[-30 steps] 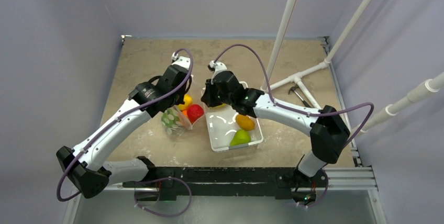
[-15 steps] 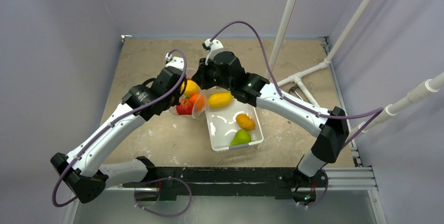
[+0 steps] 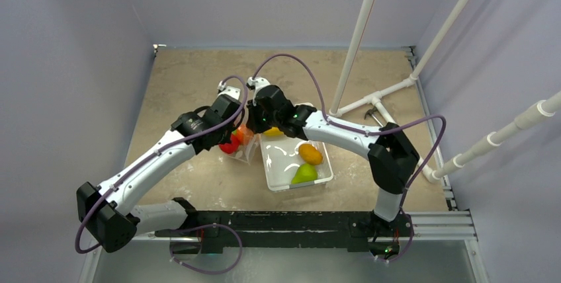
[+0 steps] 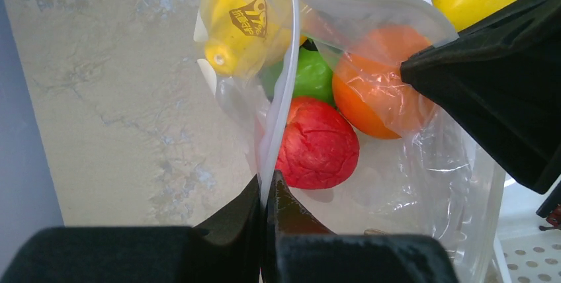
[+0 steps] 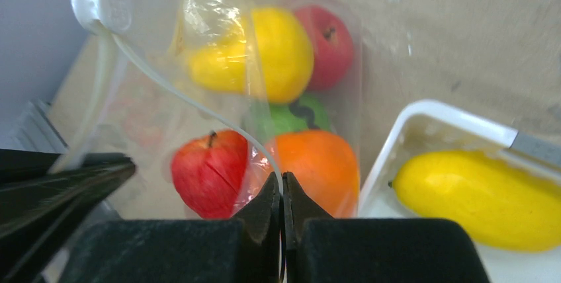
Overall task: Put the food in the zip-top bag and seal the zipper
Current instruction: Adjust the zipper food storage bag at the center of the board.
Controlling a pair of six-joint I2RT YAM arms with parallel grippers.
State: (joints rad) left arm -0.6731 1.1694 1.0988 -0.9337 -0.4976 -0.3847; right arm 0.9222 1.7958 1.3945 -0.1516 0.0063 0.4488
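Left: your left gripper (image 4: 266, 187) is clamped shut on the zipper (image 4: 284, 91) of the zip-top bag (image 4: 436, 164), which holds red, orange, green and yellow toy fruits (image 4: 317, 144). Centre: your right gripper (image 5: 281, 187) pinches the same zipper. Right: just beside the bag, the white tray (image 3: 281, 161) carries three more fruits.

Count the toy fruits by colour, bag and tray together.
Yellow fruits: 2
Red fruits: 2
Green fruits: 2
Orange fruits: 2
Total: 8, with 5 in the bag and 3 in the tray
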